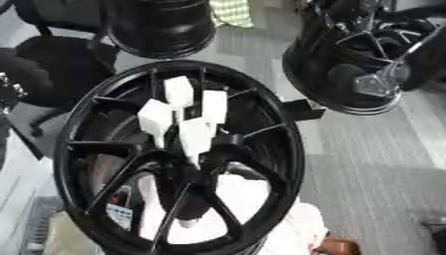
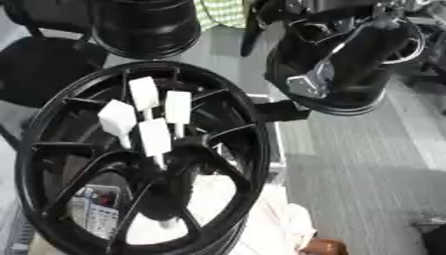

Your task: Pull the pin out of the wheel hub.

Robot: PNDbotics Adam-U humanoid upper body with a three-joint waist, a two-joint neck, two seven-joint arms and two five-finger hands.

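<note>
Hanging up and to the right of the big black metal wheel hub [image 1: 289, 149], the black and silver right robot hand [image 2: 306, 82] is well apart from it. Its fingers are open. White block-topped pins [image 1: 196, 134] sit in the hub's middle, so I think the pulling has not begun.

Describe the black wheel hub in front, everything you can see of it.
The wheel hub is a glossy black spoked rim, metal by its look, standing tilted and filling the lower left of both views. Thin spokes run from its centre to the rim. Four white block-headed pins stick out near its centre. A small label shows through its lower spokes. No hand touches it.
</note>
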